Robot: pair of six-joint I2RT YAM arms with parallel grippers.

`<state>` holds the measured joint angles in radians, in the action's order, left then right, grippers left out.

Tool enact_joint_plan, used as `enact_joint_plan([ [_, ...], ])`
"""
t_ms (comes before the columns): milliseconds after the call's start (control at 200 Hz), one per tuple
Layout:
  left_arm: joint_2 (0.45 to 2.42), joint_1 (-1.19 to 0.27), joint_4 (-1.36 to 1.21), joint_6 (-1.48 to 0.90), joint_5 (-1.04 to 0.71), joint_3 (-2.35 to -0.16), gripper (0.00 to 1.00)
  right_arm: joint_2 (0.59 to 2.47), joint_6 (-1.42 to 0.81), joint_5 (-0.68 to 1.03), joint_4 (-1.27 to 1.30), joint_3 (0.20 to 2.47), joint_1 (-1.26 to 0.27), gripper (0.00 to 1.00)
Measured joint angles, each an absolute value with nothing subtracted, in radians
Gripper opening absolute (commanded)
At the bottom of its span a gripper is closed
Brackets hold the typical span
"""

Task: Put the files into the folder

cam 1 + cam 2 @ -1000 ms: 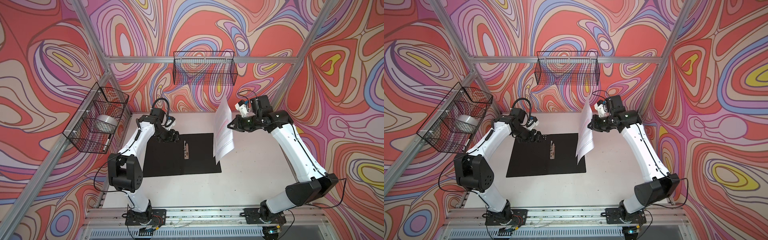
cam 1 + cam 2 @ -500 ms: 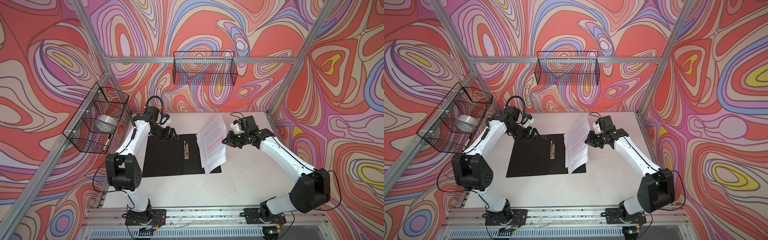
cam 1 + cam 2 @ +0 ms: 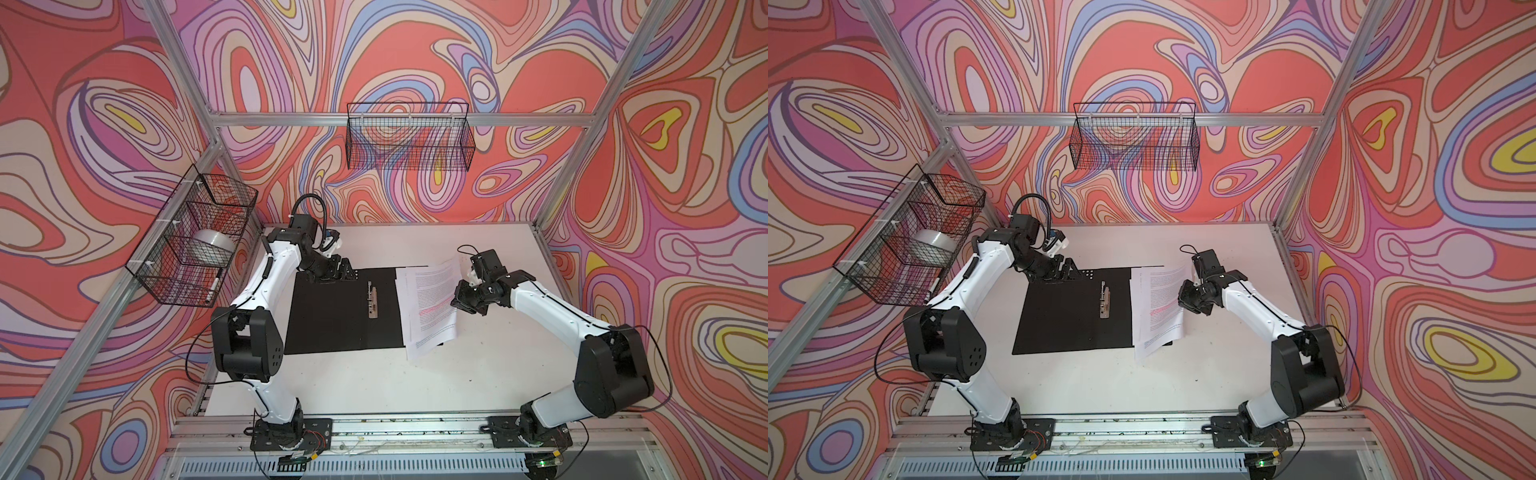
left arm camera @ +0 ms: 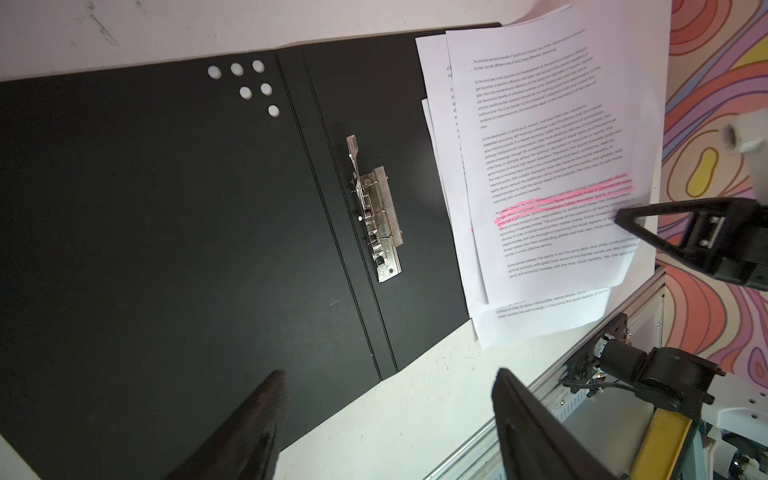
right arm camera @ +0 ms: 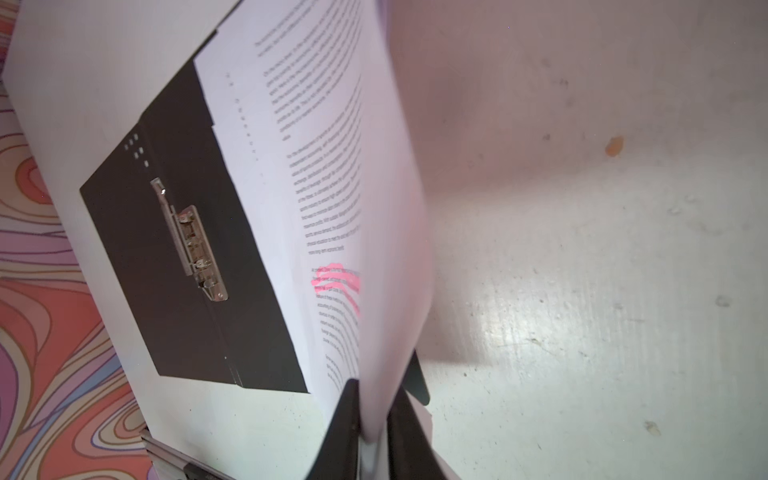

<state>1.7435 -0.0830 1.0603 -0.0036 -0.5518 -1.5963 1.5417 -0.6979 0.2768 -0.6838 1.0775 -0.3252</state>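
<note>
Black folder, pink-banded white files with black print, swirling red, pink and lilac walls.

Folder: open, black inside up, flat on table; metal clip by spine. Files: overlapping folder's right edge; right gripper at their right edge. Left gripper: over folder's far edge.

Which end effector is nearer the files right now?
Right. The right end effector has the raised edge of the files between its fingers. The left end effector hovers open over the back edge of the folder, clear of the sheets.
</note>
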Motion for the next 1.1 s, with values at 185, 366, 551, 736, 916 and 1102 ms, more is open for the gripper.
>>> enact_joint_plan([
  [185, 1.744, -0.083, 1.06, -0.004, -0.556, -1.596, 0.78, 1.631, -0.677, 0.25, -0.738, 1.099, -0.363, 0.35],
  [366, 1.748, -0.083, 1.066, 0.001, -0.558, -1.596, 0.78, 1.687, -0.666, 0.197, -0.787, 1.146, -0.397, 0.39],
  [551, 1.751, -0.083, 1.068, 0.012, -0.558, -1.596, 0.78, 1.697, -0.66, 0.143, -0.831, 1.158, -0.408, 0.41],
  [736, 1.765, -0.086, 1.068, 0.023, -0.568, -1.605, 0.77, 1.698, -0.645, 0.095, -0.836, 1.168, -0.387, 0.42],
  [916, 1.783, -0.093, 1.071, 0.03, -0.572, -1.612, 0.77, 1.737, -0.633, 0.11, -0.77, 1.211, -0.303, 0.42],
  [1102, 1.782, -0.093, 1.076, 0.043, -0.572, -1.612, 0.77, 1.834, -0.6, 0.17, -0.712, 1.256, -0.227, 0.42],
])
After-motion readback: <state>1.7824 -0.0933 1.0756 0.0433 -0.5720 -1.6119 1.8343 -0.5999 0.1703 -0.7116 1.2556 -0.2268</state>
